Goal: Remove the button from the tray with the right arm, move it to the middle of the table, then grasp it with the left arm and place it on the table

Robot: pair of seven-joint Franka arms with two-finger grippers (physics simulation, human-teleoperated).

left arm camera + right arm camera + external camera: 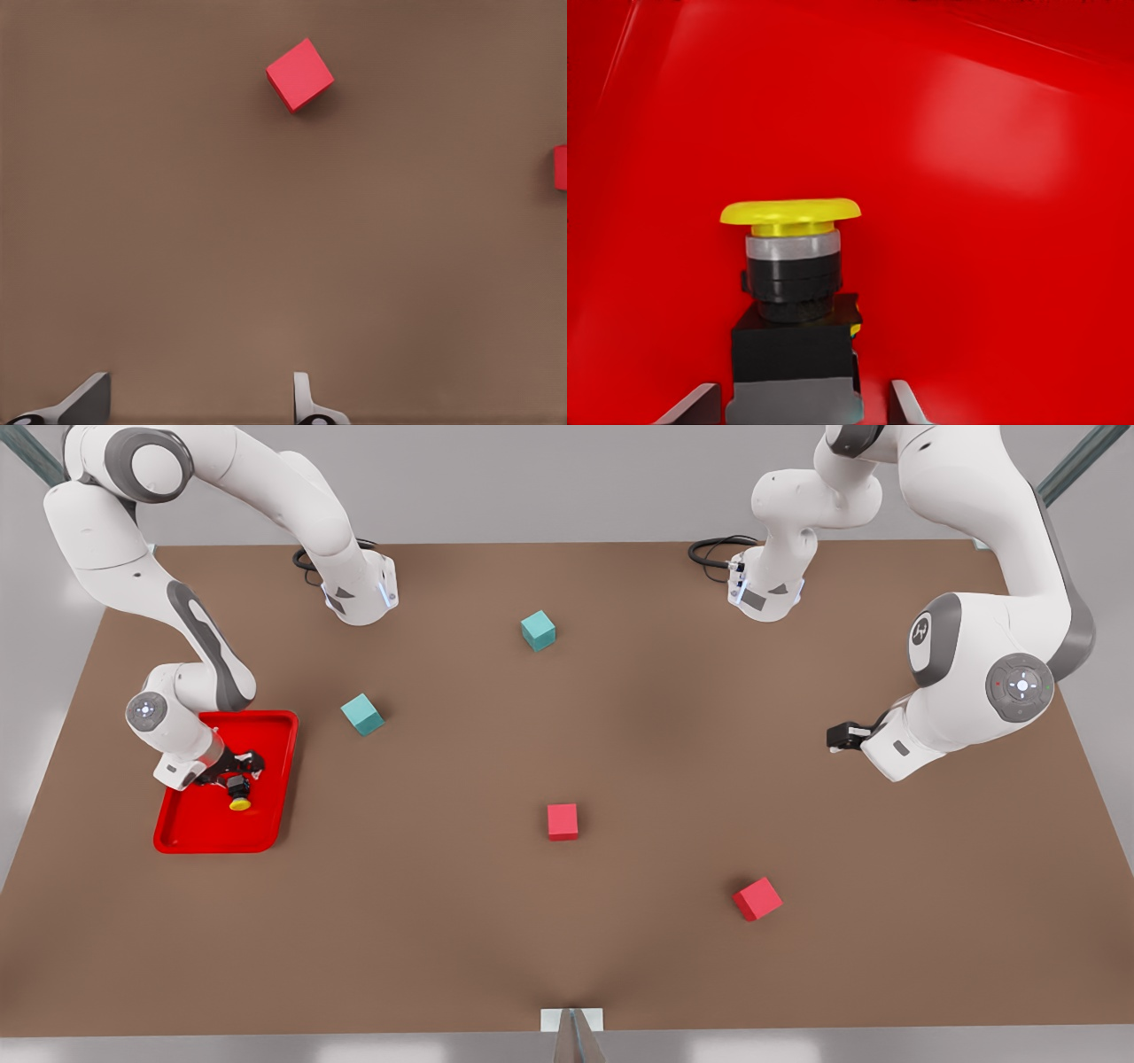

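Two fingers of right gripper [237, 778] flank button [239, 792] inside tray [270, 815], at front view's 9 o'clock side of table [620, 957]. Fingers spread, body between them, no grip visible yet. Button lies on side, long axis running straight out from fingers, yellow cap [790, 212] farthest, black boxy body [793, 363] nearest. Left gripper [842, 737] waits at 3 o'clock, fingers apart, empty, well away.

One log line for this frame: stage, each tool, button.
stage: pickup in tray | right tool: open, fingers either side of button | left tool: open, waiting above table | button: not lifted
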